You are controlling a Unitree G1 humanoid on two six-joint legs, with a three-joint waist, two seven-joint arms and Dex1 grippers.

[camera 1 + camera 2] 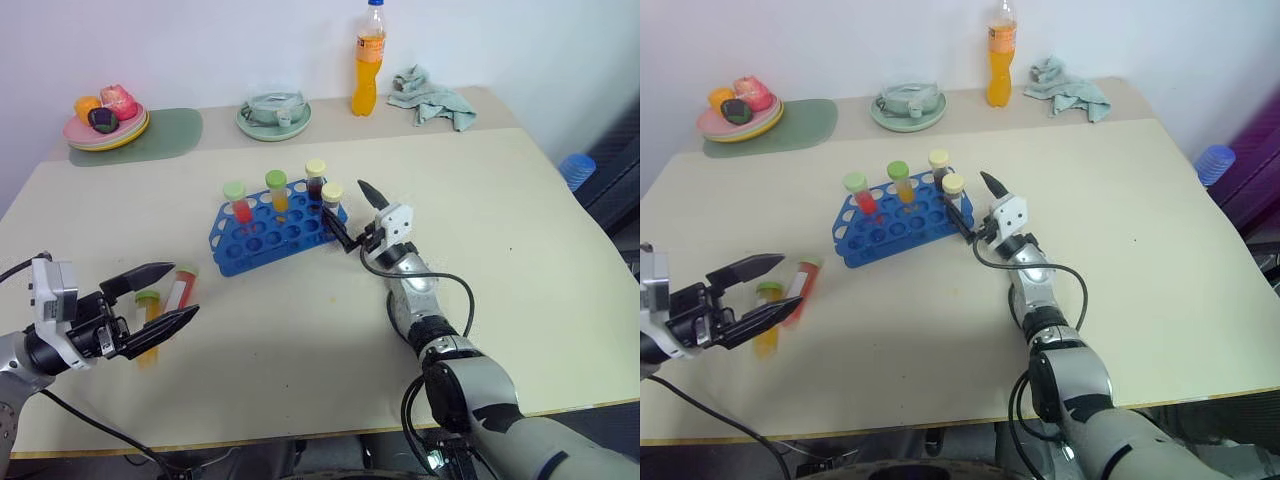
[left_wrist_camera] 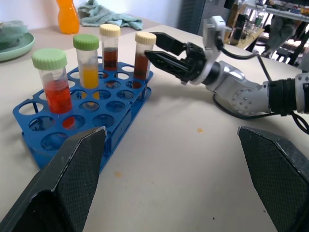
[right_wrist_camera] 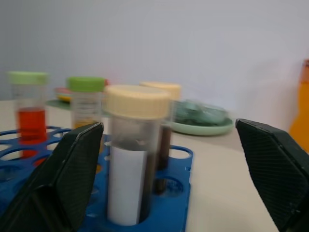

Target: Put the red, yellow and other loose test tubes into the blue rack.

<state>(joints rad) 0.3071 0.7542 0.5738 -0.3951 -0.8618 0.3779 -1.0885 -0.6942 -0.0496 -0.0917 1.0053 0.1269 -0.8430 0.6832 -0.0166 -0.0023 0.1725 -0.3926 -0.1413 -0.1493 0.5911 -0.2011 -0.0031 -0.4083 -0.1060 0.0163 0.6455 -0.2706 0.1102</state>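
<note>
Four capped tubes stand in the blue rack [image 1: 268,229] at mid-worktop, the cream-capped brown tube [image 1: 331,199] at its right end just seated; two loose test tubes [image 1: 165,300], one red and one yellow, lie near left. The right pincer [image 1: 348,214], fingers spread and empty, sits beside the rack and should back out rightward, where bare worktop [image 1: 500,230] gives room, without clipping caps. The left pincer [image 1: 160,297] hovers open over the loose pair, close to the near edge.

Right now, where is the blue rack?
The blue rack sits mid-table holding four capped tubes, just left of the right end effector, in front of the green plate.
</note>
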